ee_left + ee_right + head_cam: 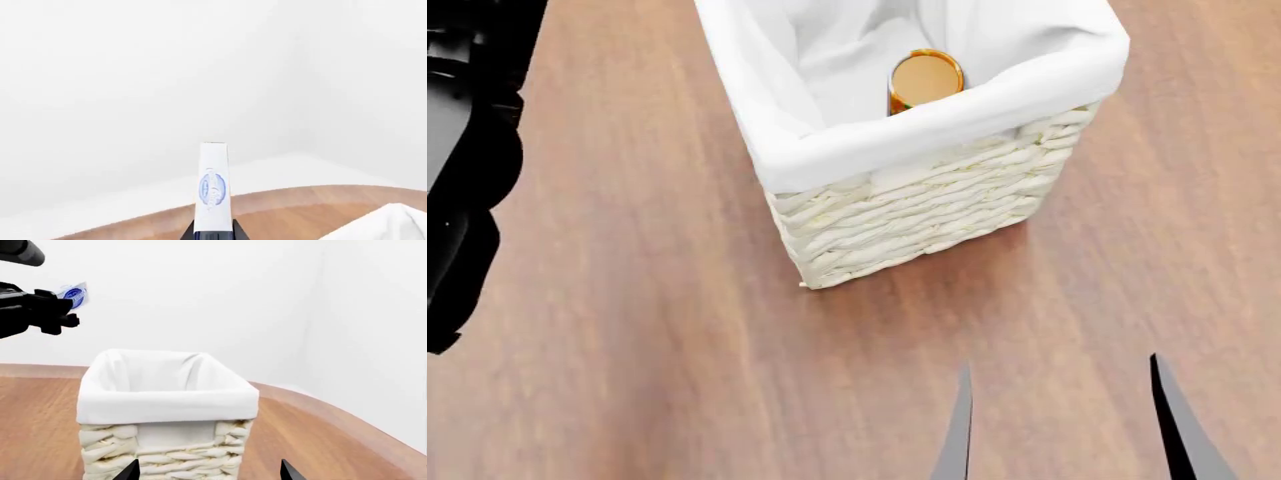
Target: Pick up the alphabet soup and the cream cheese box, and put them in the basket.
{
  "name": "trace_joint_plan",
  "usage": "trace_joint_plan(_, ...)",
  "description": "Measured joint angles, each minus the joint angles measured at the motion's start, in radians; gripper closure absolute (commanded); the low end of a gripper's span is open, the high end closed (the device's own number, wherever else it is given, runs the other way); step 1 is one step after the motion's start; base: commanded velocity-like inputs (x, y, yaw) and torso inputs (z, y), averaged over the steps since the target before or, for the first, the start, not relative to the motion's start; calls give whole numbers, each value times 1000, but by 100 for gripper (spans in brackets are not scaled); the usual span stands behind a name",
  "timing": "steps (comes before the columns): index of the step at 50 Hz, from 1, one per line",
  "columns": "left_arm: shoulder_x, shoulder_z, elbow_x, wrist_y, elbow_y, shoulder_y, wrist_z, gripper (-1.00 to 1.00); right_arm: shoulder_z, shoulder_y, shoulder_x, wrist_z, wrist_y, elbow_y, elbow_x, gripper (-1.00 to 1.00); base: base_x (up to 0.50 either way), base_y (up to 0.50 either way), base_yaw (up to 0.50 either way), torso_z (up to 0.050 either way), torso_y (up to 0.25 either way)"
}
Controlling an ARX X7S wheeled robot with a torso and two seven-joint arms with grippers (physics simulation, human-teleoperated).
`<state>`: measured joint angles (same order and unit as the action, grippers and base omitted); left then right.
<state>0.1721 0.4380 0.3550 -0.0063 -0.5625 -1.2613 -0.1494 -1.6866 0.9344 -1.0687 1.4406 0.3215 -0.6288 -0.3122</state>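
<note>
Wooden table [667, 330] across nearly the whole head view, brown and grained.

Next in size, the basket [921, 200]: cream wicker with white cloth lining [827, 120] folded over the rim, upper centre of the head view, standing upright on the wood. In the right wrist view, same basket [167, 440] at lower centre, cloth band wide across the front.

Left arm [467, 160] as a black mass down the left edge of the head view, well apart from the basket's side.

Left gripper [57, 312] at upper left of the right wrist view, raised above basket height and off to the side of it, clamped on the cream cheese box [75, 294]. In the left wrist view, box [213, 185] standing on end at lower centre, blue oval logo facing the camera, dark fingers [189, 231] pressed against its base on both sides.

Right gripper [1065, 430] at the bottom edge of the head view, two dark fingertips spread wide, nothing between them (bare wood only).

Alphabet soup [924, 80] smallest in view: inside the basket, gold-orange end up, leaning against the lining near the front wall.
</note>
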Motion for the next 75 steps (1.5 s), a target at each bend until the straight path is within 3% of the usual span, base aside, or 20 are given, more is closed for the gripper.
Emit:
trace_joint_plan(16, -74, 67, 119, -38, -129, -168, 364, 100, 11, -17, 0, 0, -13, -11, 7, -100, 0, 0, 0, 1, 0)
trace_joint_plan(28, -86, 108, 188, -100, -170, -201, 546, 100, 20, -28, -3, -1, -21, -21, 11, -100, 0, 0, 0, 0, 1)
trace_joint_plan(48, -92, 172, 207, -138, -231, -194, 656, 100, 35, -59, -15, 6, -1, -20, 27, -100, 0, 0, 0, 0, 1)
trace_joint_plan(69, -119, 195, 199, -82, -386, -214, 683, 100, 52, -84, -22, 5, 4, -22, 34, -100, 0, 0, 0, 0, 0)
trace_joint_plan(70, -120, 194, 201, -82, -388, -215, 681, -100, 53, -85, -23, 5, 4, -23, 34, -100, 0, 0, 0, 0, 0)
trace_joint_plan(75, -111, 181, 227, -94, -352, -214, 673, -100, 56, -89, -25, 3, 3, -26, 34, -100, 0, 0, 0, 0, 0)
